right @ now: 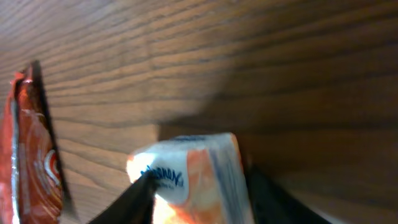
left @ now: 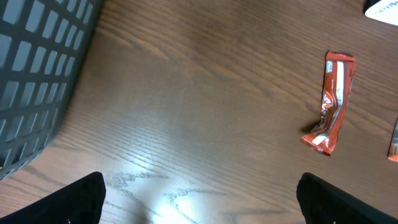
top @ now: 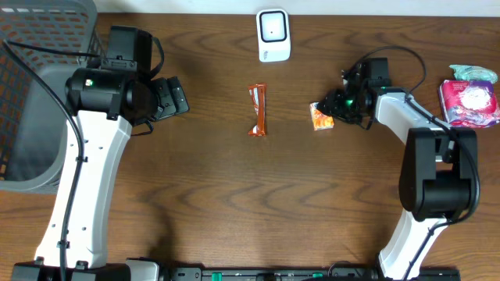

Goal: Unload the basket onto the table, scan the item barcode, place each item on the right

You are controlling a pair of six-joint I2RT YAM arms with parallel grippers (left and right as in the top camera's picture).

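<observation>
The item, a small orange and white packet (top: 320,117), lies right of the table's middle. It fills the bottom of the right wrist view (right: 196,180). My right gripper (top: 330,108) (right: 199,202) has a dark finger pressed against each side of it, shut on it low over the wood. A white barcode scanner (top: 273,35) stands at the back centre. My left gripper (top: 176,97) (left: 199,202) hangs open at the left, nothing between its fingers (left: 81,199).
A red candy bar (top: 257,109) (left: 331,102) (right: 31,155) lies mid-table, left of the packet. A grey mesh basket (top: 31,94) (left: 37,74) stands at the far left. Pink and teal packets (top: 469,97) sit at the right edge.
</observation>
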